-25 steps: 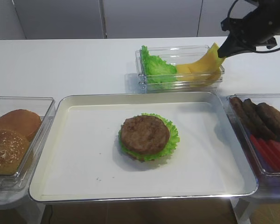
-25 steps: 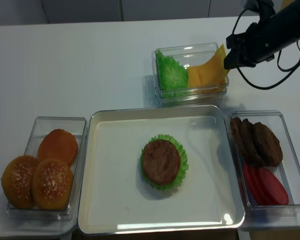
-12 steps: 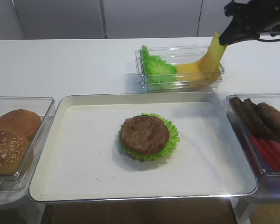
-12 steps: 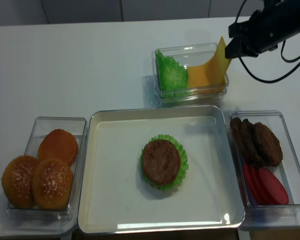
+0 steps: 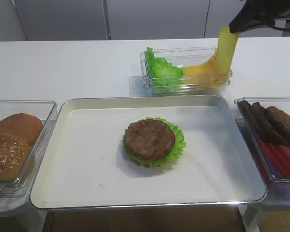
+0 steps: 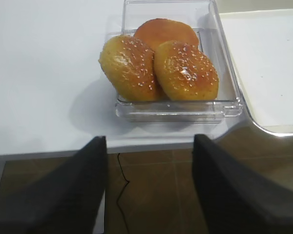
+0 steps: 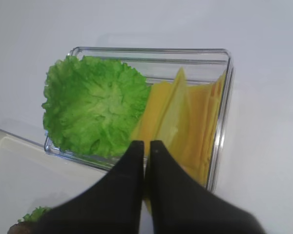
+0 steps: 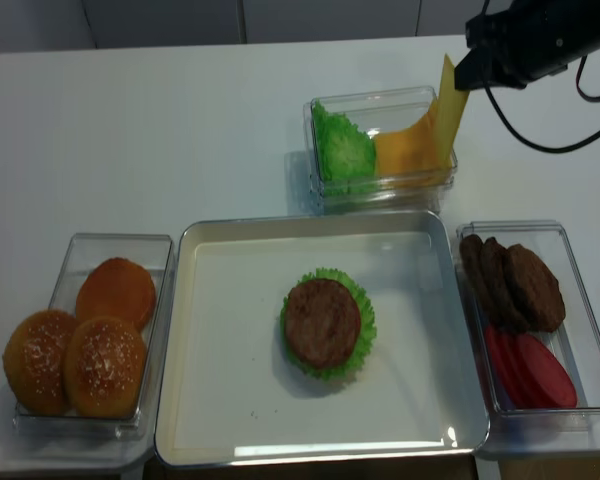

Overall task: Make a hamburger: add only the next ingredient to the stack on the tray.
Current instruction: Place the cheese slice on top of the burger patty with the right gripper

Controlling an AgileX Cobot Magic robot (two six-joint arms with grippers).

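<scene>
Above the tray, over a clear tub, the cheese hangs upright, its top corner pinched between the right gripper's pressed-together fingers, lower end trailing into the tub beside lettuce. Mid-tray sits the stack. Beside the tray, short of the buns, the left gripper's fingers stand spread
</scene>
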